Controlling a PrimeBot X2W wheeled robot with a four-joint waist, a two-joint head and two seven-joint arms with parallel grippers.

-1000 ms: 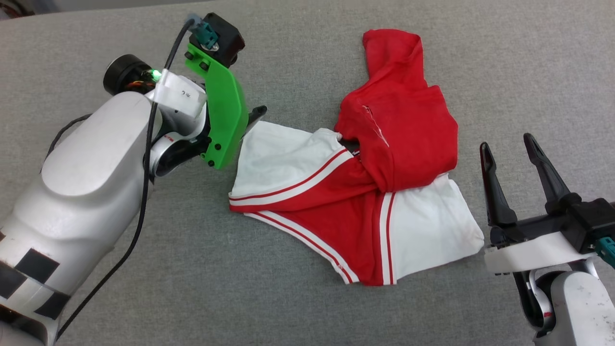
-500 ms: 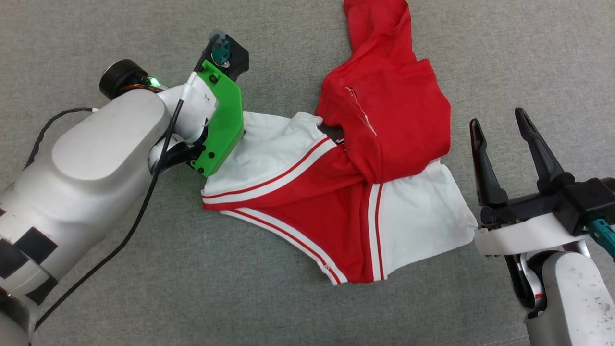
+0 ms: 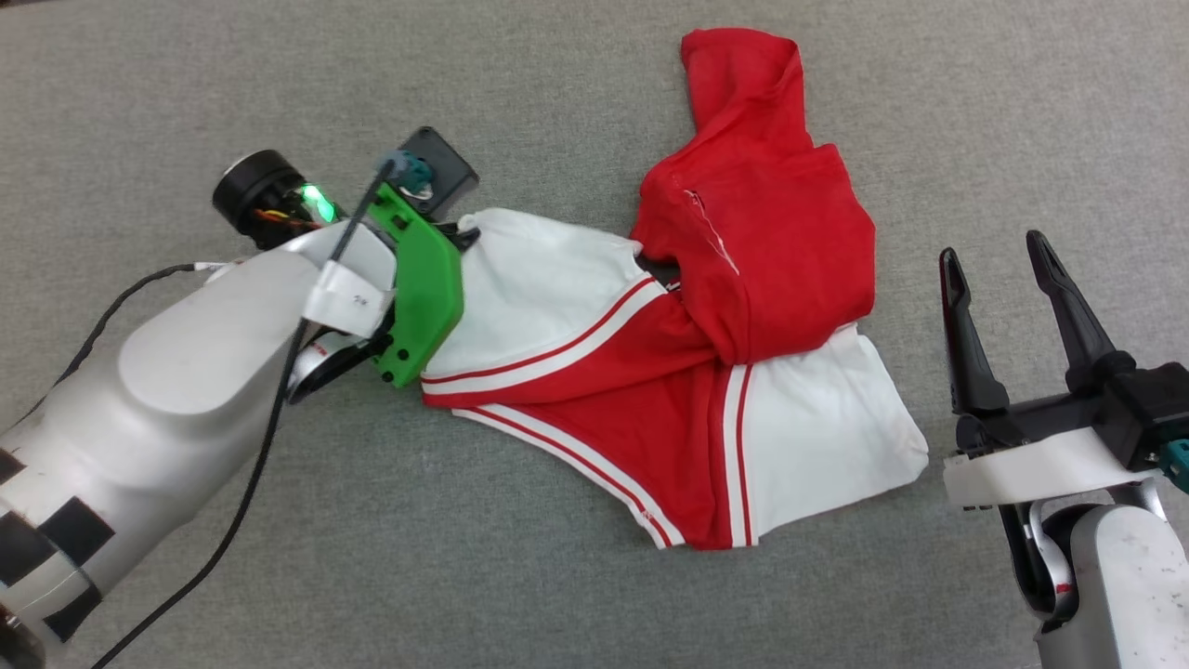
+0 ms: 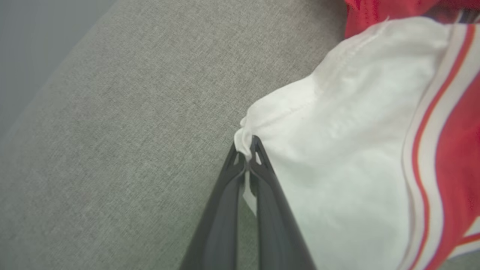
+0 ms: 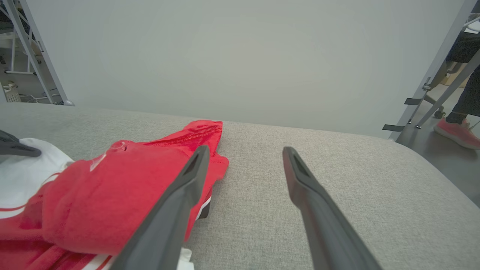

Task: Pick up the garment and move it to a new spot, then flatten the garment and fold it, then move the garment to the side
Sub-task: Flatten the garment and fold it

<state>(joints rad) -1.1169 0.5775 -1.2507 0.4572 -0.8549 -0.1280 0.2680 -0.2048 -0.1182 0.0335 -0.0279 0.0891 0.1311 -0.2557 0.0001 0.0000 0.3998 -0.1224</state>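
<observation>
Your left gripper [image 4: 246, 155] closed onto the white sleeve corner [image 4: 249, 140] of the garment [image 3: 762, 269], which lay crumpled mid-frame on the tabletop [image 3: 372, 576]. Lower right, your right gripper [image 3: 999, 265] stood apart. Pickup step, likely: next you needed a steady lift.

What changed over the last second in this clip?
The left tool closed on a corner of the white sleeve of the jersey, pinching the fabric. The right tool stayed open beside the jersey, which still lies crumpled on the grey surface.
</observation>
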